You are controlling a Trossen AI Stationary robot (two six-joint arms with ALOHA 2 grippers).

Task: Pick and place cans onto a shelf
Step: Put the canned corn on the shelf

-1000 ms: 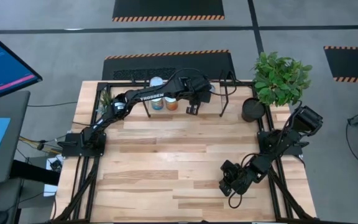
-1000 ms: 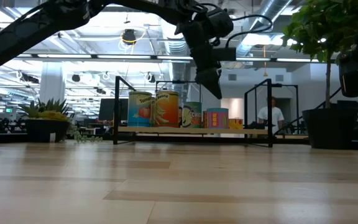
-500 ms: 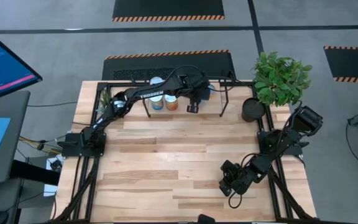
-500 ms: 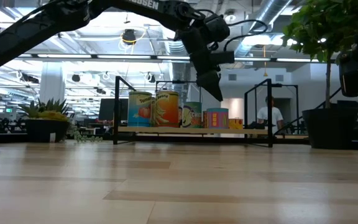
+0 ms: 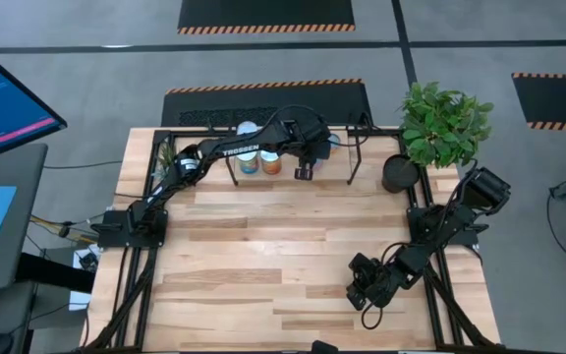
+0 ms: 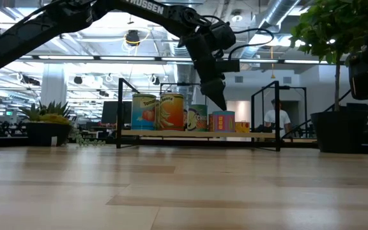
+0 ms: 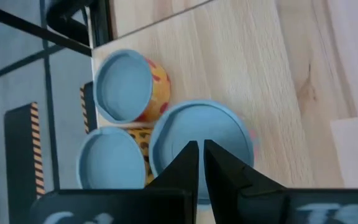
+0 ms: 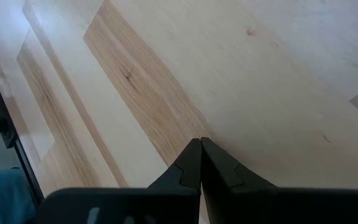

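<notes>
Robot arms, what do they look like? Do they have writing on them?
Both arms are black, made of jointed segments. The left arm has white TROSSEN lettering along it and thin black cables looping near its wrist. The right arm looks the same black, though no lettering shows on it. The left gripper and the right gripper each end in two dark, pointed fingers.

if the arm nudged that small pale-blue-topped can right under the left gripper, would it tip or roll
The small pale-blue-topped can stands upright on its flat base on the light-wood shelf, so it would probably slide rather than roll. It looks short for its width, so tipping seems unlikely. Two neighbouring pale-blue-topped cans sit close and would likely get bumped. The left gripper is shut above it.
</notes>
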